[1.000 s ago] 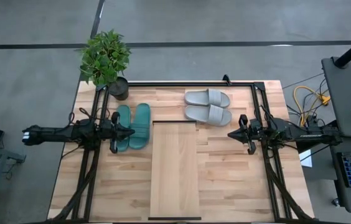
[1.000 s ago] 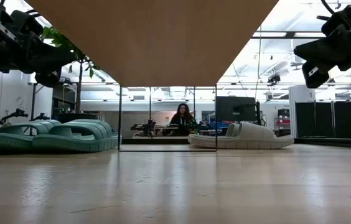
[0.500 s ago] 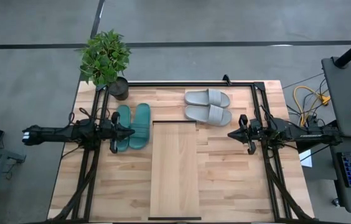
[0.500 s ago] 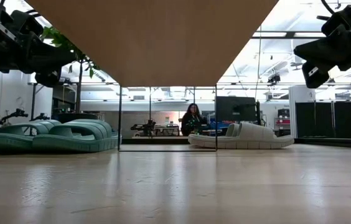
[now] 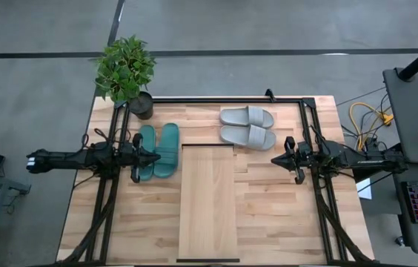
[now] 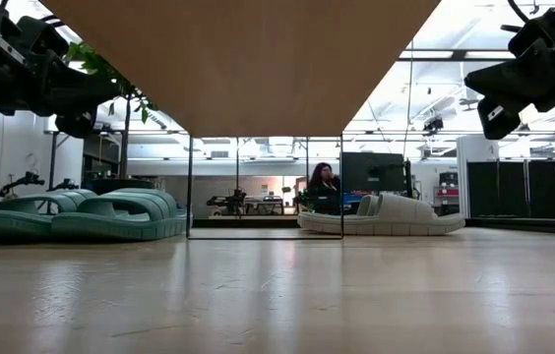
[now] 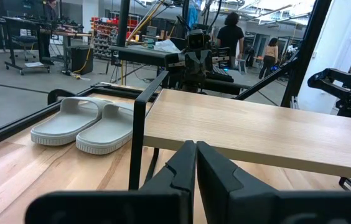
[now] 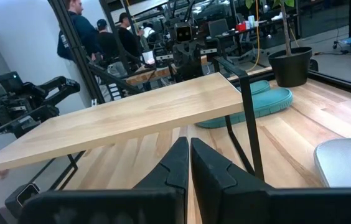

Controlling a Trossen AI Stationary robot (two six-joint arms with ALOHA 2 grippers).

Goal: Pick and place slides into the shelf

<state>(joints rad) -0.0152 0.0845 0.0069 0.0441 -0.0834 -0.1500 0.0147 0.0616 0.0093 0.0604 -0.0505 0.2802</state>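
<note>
High view, start of task. Left gripper (image 5: 155, 157) poised above the teal-green pair (image 5: 157, 151), fingers pressed together, nothing held. Right gripper (image 5: 276, 159) level with it across the shelf (image 5: 207, 200), just beside and nearer than the light grey pair (image 5: 247, 126), fingers likewise pressed together and empty. All four slides on the tabletop (image 5: 276, 222) by the far end of the shelf: teal-green pair on the left, lying lengthwise along the table; grey pair on the right, lying crosswise, soles down, straps up. Shelf panel bare, raised on thin dark legs (image 6: 190, 185), running down the middle of the table. Potted plant (image 5: 126, 70) at the far left corner, near the teal-green pair.

Left wrist view: grey pair (image 7: 83, 123) side by side beyond the shelf leg, thick soles, broad single strap.

Handling, as judged: rubbery, light, springy rather than stiff; not fragile; surface likely grippy, so little risk of slipping. Best hold probably across the strap arch or pinching the sole's side edge, after spreading the fingers. Sole may flex and sag if held at one end.
</note>
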